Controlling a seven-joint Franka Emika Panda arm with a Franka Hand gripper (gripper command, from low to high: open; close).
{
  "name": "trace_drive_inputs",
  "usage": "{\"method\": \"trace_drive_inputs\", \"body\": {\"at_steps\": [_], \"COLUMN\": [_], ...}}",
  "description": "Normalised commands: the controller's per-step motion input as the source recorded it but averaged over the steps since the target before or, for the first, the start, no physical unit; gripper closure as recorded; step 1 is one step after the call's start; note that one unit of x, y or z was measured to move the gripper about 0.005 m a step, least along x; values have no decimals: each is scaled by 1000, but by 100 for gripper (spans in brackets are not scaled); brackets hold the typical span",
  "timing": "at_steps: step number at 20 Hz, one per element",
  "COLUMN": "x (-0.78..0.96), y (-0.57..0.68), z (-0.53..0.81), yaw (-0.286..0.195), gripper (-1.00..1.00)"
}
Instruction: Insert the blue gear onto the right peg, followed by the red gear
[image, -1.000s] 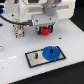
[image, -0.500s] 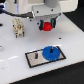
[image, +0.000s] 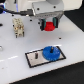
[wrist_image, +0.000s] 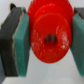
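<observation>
Exterior view. White surface (image: 15, 70) filling most of the frame. Upper middle: robot arm, white and grey, with the pincer (image: 49, 24) hanging down, up off the surface. Red gear (image: 49, 25) held between the two dark fingers (image: 42, 24), so closed on it. Lower middle: grey plate (image: 42, 57) with a black rim, lying flat on the surface. Blue gear (image: 50, 53) lying flat on the plate's half toward the frame's right, a dark spot at its middle. Right peg hard to make out there, too small and blurry. One thin dark pin (image: 37, 55) standing on the plate's other half, toward the frame's left, apart from the blue gear. Red gear well above the blue gear in the frame, not touching it. Upper left: small pale block (image: 18, 27) with dark marks, well apart from the plate.

Wrist view. Red gear (wrist_image: 50, 38) filling the middle of the frame, round, with a dark hole at its centre. Teal pads (wrist_image: 21, 44) pressed against it from both sides, dark fingers behind them. Pincer (wrist_image: 50, 40) shut tight on the red gear. Plate and blue gear not in sight here.
</observation>
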Motion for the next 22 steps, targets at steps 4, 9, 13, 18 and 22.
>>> {"method": "trace_drive_inputs", "body": {"at_steps": [4,9,13,18,22], "x": [806,763,699,660,546], "y": [-100,-152,-143,-131,-104], "z": [235,124,135,58,18], "yaw": [0,0,0,0,0], "gripper": [100,100,100,100,100]}}
